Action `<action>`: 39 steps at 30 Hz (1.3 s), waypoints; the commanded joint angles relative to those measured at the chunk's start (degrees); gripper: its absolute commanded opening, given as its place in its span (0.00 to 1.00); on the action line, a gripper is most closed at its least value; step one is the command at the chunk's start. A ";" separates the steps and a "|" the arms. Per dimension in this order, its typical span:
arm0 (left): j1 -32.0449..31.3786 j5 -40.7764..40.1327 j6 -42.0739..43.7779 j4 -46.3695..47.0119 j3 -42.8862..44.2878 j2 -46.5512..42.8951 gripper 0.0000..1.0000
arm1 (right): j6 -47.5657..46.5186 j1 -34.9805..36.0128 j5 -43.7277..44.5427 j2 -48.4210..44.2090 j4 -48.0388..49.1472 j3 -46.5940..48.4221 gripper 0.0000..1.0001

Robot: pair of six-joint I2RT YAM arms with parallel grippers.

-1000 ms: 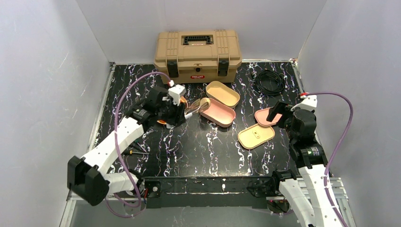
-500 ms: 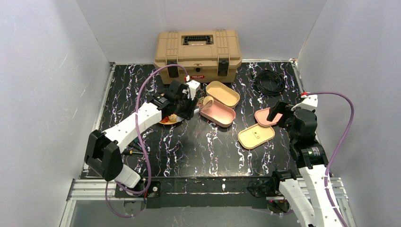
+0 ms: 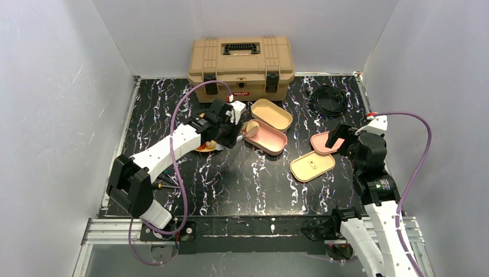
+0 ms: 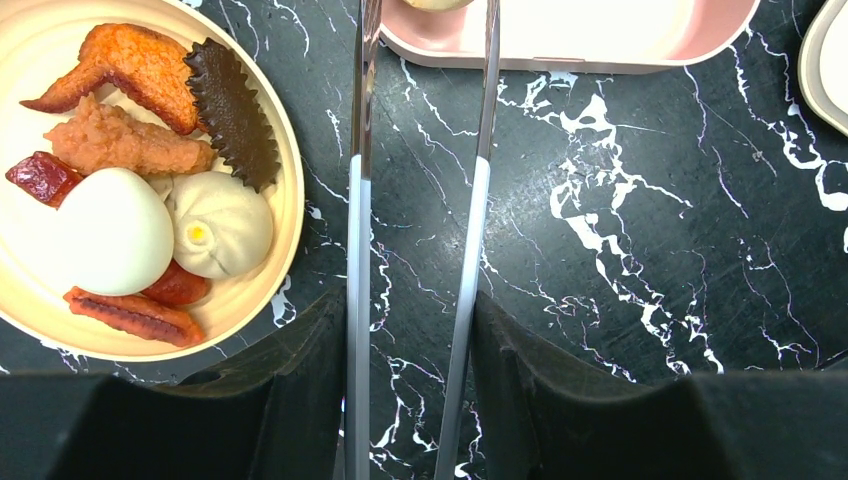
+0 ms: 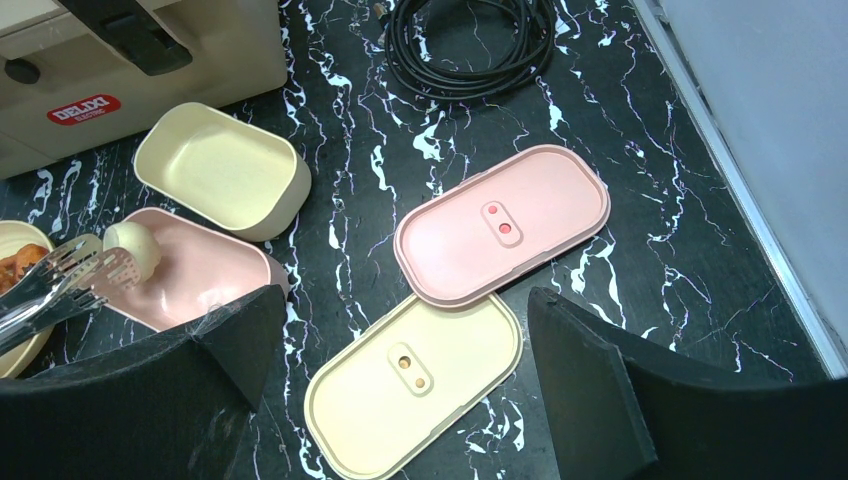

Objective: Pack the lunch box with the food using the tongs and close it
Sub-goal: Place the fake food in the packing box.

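Nearest the bases, on the right, the right hand (image 5: 400,335) is hovering with jaws wide apart above the cream lid (image 5: 415,385) and pink lid (image 5: 503,222), probably waiting to close up. Farther left, the left hand (image 4: 410,345) is clamping the tongs (image 4: 358,200) half squeezed, likely to pinch a bun (image 5: 133,248). Beside them the plate (image 4: 290,190) is holding the other food (image 4: 115,230). The tongs are running lengthwise away from the hand, and their tips are pointing into the left end of the pink box (image 5: 200,280), where the bun is sitting

Toolbox (image 3: 241,67) at back, cable (image 3: 328,99) to its right. Two boxes (image 3: 271,140) side by side just before it. Plate (image 4: 25,60) with food (image 4: 115,230) left of them, lids (image 3: 312,165) right.
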 commanded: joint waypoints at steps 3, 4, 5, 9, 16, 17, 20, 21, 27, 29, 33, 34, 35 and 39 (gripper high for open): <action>-0.10 0.20 -0.14 0.76 1.43 0.44 0.25 | -0.31 -0.14 0.46 0.25 1.64 1.97 1.00; -0.21 0.21 -0.10 0.78 1.33 0.45 0.28 | -0.31 -0.14 0.48 0.30 1.59 1.97 1.00; -0.22 0.21 -0.06 0.78 1.33 0.51 0.29 | -0.31 -0.18 0.48 0.27 1.63 1.97 1.00; -0.19 0.10 -0.05 0.78 1.32 0.61 0.36 | -0.31 -0.14 0.45 0.23 1.63 1.97 1.00; -0.20 -0.06 -0.29 0.78 1.26 0.32 0.41 | -0.24 -0.14 0.36 0.17 1.57 1.88 1.00; -0.21 -0.06 -0.31 0.90 1.27 0.31 0.41 | -0.30 -0.14 0.36 0.17 1.55 1.88 1.00; -0.20 0.02 -0.43 0.87 1.31 0.17 0.44 | -0.30 -0.14 0.30 0.10 1.55 1.88 1.00; -0.18 0.07 -0.42 0.87 1.33 0.20 0.45 | -0.31 -0.14 0.31 0.16 1.55 1.88 1.00; -0.18 0.21 -0.59 0.87 1.36 0.04 0.45 | -0.26 -0.14 0.28 0.16 1.54 1.97 1.00; -0.21 0.02 -0.77 1.05 1.25 -0.32 0.45 | -0.31 -0.14 0.28 0.11 1.50 1.97 1.00; -0.17 -0.70 -0.85 3.00 -0.07 -2.79 0.44 | -0.27 -0.14 0.28 0.16 1.55 1.88 1.00; -0.16 -0.94 -0.89 3.52 -0.49 -3.55 0.44 | -0.29 -0.14 0.20 0.21 1.55 1.93 1.00; -0.15 -1.13 -0.91 4.04 -0.91 -4.34 0.44 | -0.29 -0.14 0.23 0.21 1.51 1.97 1.00; -0.14 -1.45 -1.11 6.57 -2.78 -7.81 0.44 | -0.30 -0.14 0.26 0.17 1.34 2.12 1.00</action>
